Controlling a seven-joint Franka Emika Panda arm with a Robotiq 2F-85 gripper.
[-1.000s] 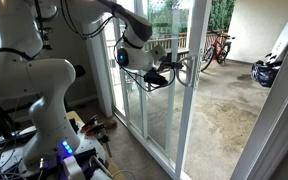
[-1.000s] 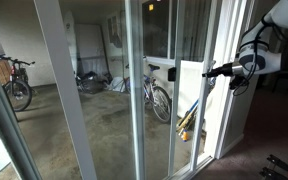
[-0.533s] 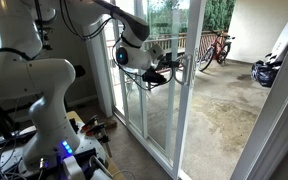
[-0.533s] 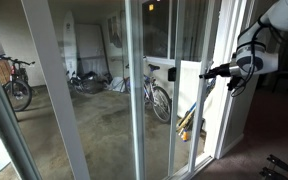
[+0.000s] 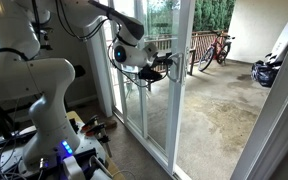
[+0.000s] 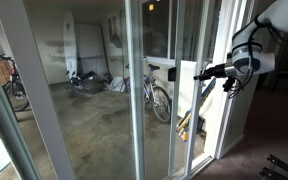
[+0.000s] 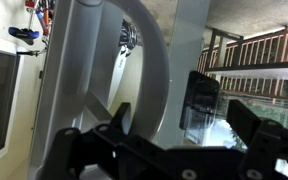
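Straddling the curved grey door handle (image 7: 152, 45), the black gripper (image 7: 162, 110) stands spread in the wrist view, one blocky finger (image 7: 119, 116) close against the smooth bar and the other finger (image 7: 204, 96) a little apart from it. The handle is fixed to the pale upright edge frame of the sliding glass door (image 5: 188, 95), about halfway up, where the gripper (image 5: 169, 68) meets it. Beyond the clear panes lie a rough concrete patio (image 5: 224, 110) and a parked bicycle (image 5: 216, 47).
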